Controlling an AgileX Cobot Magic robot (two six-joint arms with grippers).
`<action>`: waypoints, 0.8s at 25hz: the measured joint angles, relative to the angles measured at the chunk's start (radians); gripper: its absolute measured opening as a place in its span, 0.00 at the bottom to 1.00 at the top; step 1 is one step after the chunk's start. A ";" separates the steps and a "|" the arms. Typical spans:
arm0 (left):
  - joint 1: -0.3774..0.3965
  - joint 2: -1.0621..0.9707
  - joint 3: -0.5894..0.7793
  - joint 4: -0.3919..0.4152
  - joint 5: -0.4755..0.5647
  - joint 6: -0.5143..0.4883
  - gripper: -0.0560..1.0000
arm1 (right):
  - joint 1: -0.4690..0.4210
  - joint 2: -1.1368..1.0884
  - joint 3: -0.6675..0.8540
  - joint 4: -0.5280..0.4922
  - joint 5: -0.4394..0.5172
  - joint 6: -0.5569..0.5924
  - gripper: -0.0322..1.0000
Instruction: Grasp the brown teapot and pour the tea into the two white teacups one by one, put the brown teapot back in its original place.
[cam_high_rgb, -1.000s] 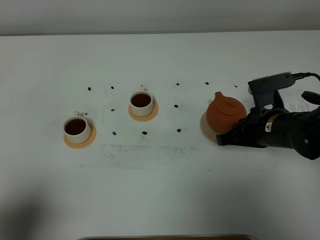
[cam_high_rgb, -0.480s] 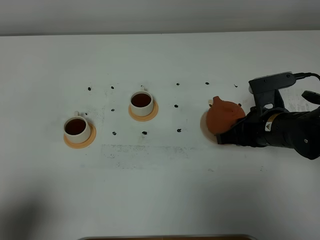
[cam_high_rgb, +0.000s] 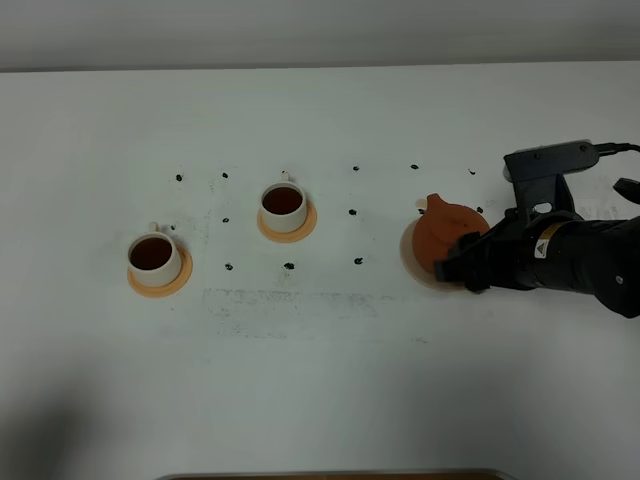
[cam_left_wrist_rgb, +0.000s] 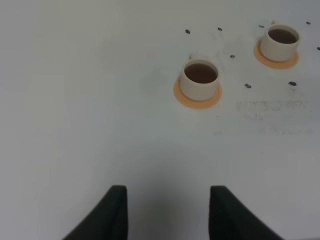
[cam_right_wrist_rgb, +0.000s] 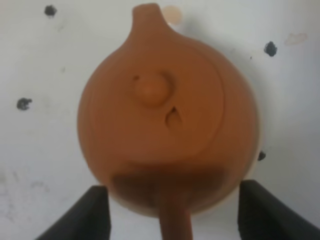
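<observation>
where the white table filled the high view, it was seen speckled with small dark marks. the right arm was laid low across the table's right side, reaching toward the middle. the right gripper was seen with its jaws spread wide, one dark finger on each side of the teapot's handle in the wrist view, with a gap to the clay on both sides; nothing was gripped. the teapot was set upright on the pale saucer, its spout pointed away from the gripper and its knobbed lid in place. the left gripper was held above bare table, its two fingers parted and nothing between them. two cups were placed well apart from the teapot, on the left half: the near cup and the far cup, each filled with dark tea and each seated on an orange coaster.
</observation>
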 joint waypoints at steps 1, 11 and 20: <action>0.000 0.000 0.000 0.000 0.000 0.000 0.44 | 0.000 -0.021 0.000 0.000 0.005 0.000 0.57; 0.000 0.000 0.000 0.000 0.000 0.000 0.44 | 0.000 -0.315 0.000 -0.012 0.056 0.001 0.47; 0.000 0.000 0.000 0.000 0.000 0.000 0.44 | 0.000 -0.529 0.000 -0.011 0.040 0.002 0.37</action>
